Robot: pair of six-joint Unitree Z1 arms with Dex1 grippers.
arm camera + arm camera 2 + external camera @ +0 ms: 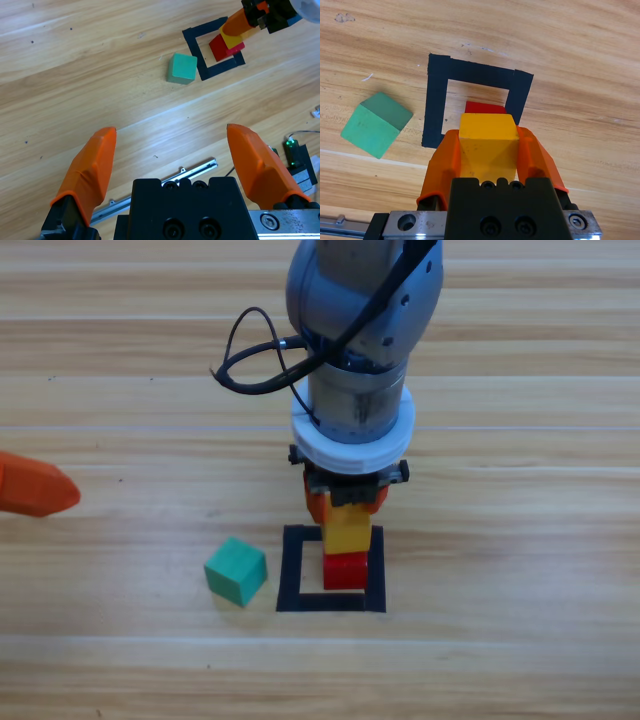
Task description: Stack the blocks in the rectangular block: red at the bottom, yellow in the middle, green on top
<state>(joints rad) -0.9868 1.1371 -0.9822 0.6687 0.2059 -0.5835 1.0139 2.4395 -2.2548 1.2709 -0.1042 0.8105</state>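
Observation:
The red cube (345, 572) sits on the table inside the black tape rectangle (330, 602), towards its right side. My right gripper (346, 512) comes down over it, shut on the yellow cube (347, 530), which is directly above the red one; I cannot tell whether they touch. In the right wrist view the yellow cube (486, 142) is clamped between both jaws and hides most of the red cube (485, 107). The teal-green cube (236, 571) lies just left of the rectangle, outside the tape. My left gripper (40, 485) waits at the left edge, open with nothing between its jaws (172, 132).
The right arm's grey body covers the table behind the rectangle. A black cable (245, 355) loops out from it to the left. In the left wrist view a metal rail (165, 182) lies below the left gripper.

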